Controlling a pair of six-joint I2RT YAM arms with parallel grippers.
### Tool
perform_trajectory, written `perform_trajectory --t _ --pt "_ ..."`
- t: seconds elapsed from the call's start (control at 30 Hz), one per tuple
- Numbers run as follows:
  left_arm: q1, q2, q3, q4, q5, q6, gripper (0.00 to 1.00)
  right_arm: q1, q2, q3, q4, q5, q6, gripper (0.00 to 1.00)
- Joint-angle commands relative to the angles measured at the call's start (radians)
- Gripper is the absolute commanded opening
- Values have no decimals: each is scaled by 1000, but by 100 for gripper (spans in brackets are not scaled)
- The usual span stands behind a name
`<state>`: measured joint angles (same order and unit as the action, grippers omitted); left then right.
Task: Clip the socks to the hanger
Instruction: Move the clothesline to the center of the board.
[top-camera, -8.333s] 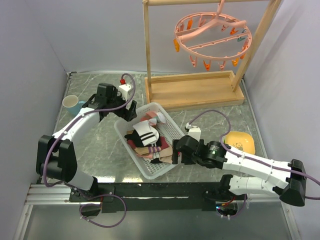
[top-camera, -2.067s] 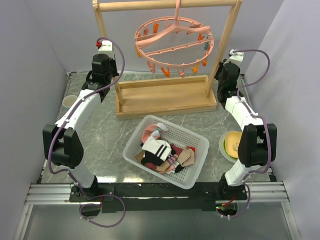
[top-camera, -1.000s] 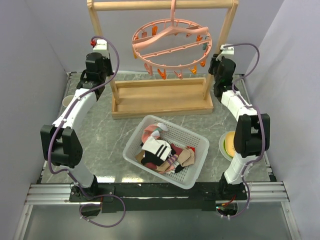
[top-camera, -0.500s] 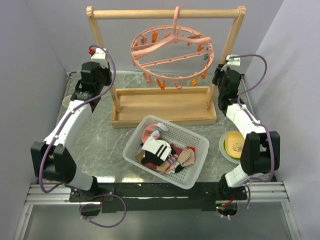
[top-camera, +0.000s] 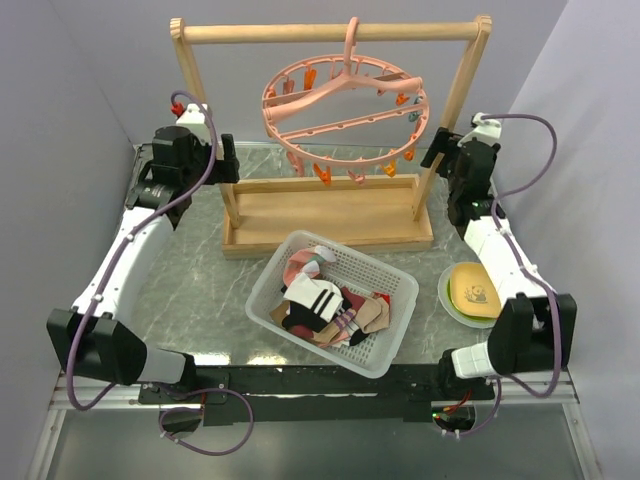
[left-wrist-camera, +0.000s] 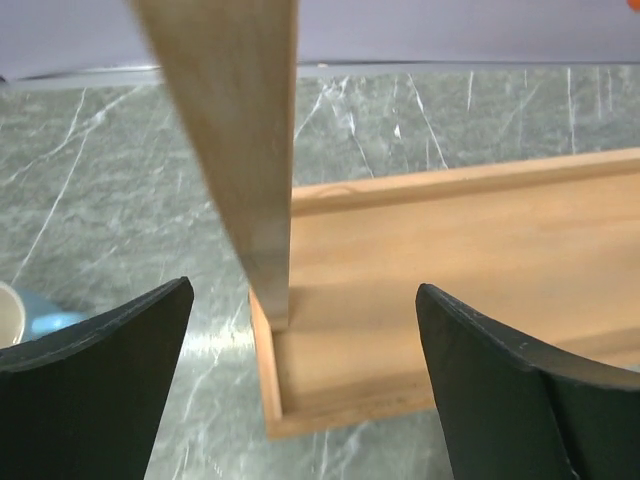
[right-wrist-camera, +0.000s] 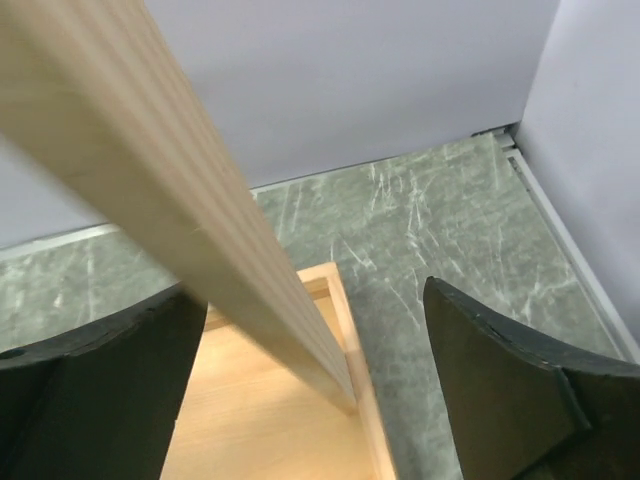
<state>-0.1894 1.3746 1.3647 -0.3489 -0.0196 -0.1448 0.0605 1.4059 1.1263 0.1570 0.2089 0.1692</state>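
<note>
The salmon-pink ring hanger (top-camera: 345, 105) hangs by its hook from the wooden rack's top bar, with orange clips dangling from it. The socks (top-camera: 318, 298) lie heaped in a white mesh basket (top-camera: 400, 335): a white one with black stripes on top, pink behind, tan (top-camera: 372, 316) to the right. My left gripper (top-camera: 227, 160) is open around the rack's left post (left-wrist-camera: 235, 170) without touching it; in the left wrist view it (left-wrist-camera: 300, 390) holds nothing. My right gripper (top-camera: 438, 150) is open beside the right post (right-wrist-camera: 190, 230); in the right wrist view it (right-wrist-camera: 310, 390) is empty.
The rack's wooden base tray (top-camera: 330, 215) stands just behind the basket. A plate with a yellow object (top-camera: 474, 290) sits at the right. A light-blue cup (left-wrist-camera: 30, 322) stands left of the rack base. Purple walls close in the left, right and back.
Over the last second the rack has come a little nearer and now stands upright. Both arms have swung outward and lower by the posts. The basket and socks have not moved.
</note>
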Motion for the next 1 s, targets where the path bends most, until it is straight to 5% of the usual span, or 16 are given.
perform_trajectory --t 0.0,0.27,0.6,0.77,0.97 --pt "-1 -95 79 -134 23 -19 99 -1 -116 39 -108 -6 53 100" --pt "-1 -271 68 -242 55 -27 99 41 -257 44 -319 41 29 100" --pt "-18 -287 106 -256 421 -100 99 203 -520 -55 -530 153 58 100" --pt "-198 -212 131 -196 369 -84 99 376 -620 -94 -568 181 46 100" --pt "-272 -106 183 -157 382 -119 99 499 -703 -151 -536 133 44 97"
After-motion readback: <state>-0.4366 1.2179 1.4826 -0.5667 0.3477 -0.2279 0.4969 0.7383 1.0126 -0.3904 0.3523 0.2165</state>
